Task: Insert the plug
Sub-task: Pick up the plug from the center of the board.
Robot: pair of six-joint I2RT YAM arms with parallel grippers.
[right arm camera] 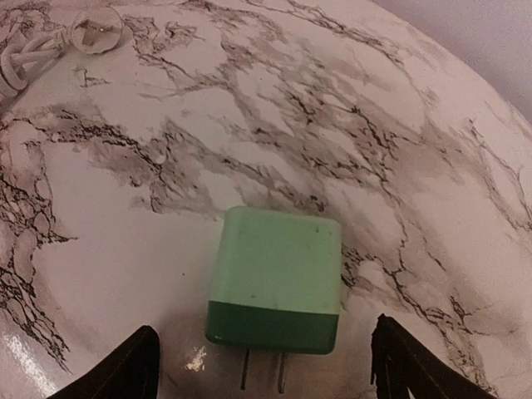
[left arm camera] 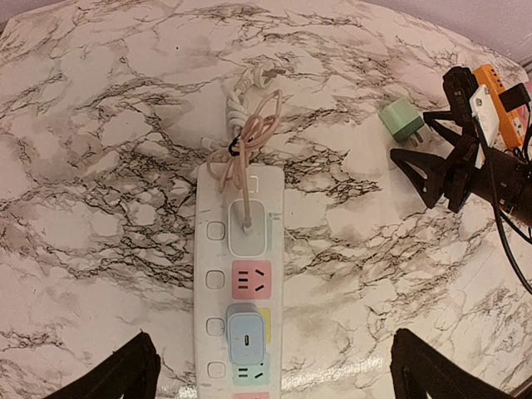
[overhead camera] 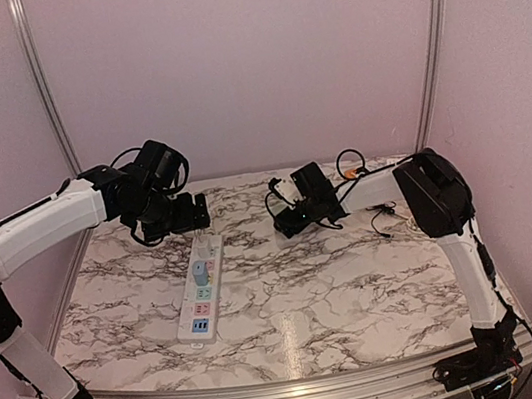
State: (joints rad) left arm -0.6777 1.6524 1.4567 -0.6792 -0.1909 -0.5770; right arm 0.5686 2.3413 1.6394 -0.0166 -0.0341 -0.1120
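Right wrist: right tool (right arm camera: 263, 326) spread astride green plug (right arm camera: 277, 278) | left tool (left arm camera: 273, 334) spread above power strip (left arm camera: 214, 258) holding blue adapter (left arm camera: 246, 337)

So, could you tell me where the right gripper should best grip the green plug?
Probably across its two flat side faces, coming from above: the green plug lies flat on the table, prongs toward the right gripper, whose open fingers straddle it.

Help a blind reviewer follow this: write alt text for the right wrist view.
A green plug lies on a marble table, prongs toward the camera, between the open fingers of the right end effector, which do not touch it. A coiled cord sits at upper left.
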